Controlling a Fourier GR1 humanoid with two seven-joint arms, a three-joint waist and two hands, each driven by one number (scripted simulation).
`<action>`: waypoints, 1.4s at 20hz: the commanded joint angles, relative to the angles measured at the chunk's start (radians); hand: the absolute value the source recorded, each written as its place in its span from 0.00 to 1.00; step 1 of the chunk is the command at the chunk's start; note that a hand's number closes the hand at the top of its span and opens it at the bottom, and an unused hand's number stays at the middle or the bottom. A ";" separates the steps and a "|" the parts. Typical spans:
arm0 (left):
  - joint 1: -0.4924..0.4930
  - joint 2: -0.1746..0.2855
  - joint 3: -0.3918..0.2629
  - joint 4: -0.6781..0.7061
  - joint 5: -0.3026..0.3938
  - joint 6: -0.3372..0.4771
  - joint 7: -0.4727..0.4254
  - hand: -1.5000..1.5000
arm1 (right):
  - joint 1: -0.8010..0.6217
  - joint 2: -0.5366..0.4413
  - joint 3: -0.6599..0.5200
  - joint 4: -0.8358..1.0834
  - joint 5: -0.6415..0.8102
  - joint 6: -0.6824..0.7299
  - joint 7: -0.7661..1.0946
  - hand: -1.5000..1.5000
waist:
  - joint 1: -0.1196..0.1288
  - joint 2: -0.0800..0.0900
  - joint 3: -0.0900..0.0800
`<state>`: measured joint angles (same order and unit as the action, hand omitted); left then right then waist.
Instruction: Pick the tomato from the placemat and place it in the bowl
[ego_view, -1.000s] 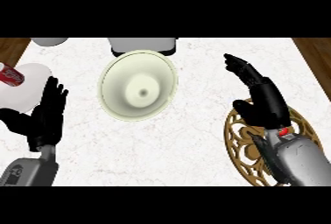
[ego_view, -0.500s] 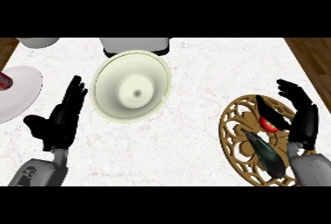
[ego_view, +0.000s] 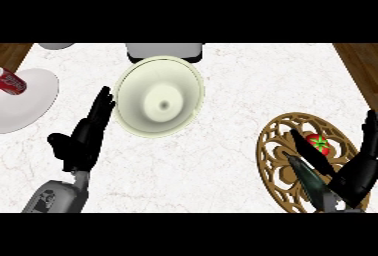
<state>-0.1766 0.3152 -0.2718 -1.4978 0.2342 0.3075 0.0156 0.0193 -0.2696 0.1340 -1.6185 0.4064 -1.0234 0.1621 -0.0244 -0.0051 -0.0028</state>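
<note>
Red tomato (ego_view: 317, 143) still sits on the placemat (ego_view: 273, 146), well apart from the bowl (ego_view: 124, 100), but the right hand (ego_view: 356, 175) has swung in to straddle it, thumb and fingers spread, so closing comes next; left hand (ego_view: 80, 144) rests open.

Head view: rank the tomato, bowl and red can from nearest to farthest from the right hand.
1. Tomato, on the placemat, beside the right hand.
2. Bowl, top centre.
3. Red can, far left edge.
</note>
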 joint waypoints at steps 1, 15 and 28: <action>-0.012 -0.034 -0.027 0.015 -0.042 0.029 0.003 0.50 | 0.086 -0.044 -0.039 -0.087 0.195 0.009 0.236 0.00 | 0.000 0.001 -0.003; 0.024 -0.039 -0.023 -0.041 -0.049 -0.013 0.027 0.50 | -0.094 -0.040 -0.133 -0.216 0.290 0.564 0.906 0.00 | 0.039 0.006 0.002; -0.004 -0.105 0.075 -0.051 -0.129 -0.074 0.087 0.50 | -0.013 0.053 -0.154 -0.208 0.234 0.620 0.765 0.00 | 0.024 0.005 0.003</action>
<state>-0.1810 0.2281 -0.2248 -1.5098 0.1353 0.2512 0.0563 0.0181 -0.2443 -0.0110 -1.8423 0.6283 -0.4310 0.9513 -0.0015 -0.0003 0.0000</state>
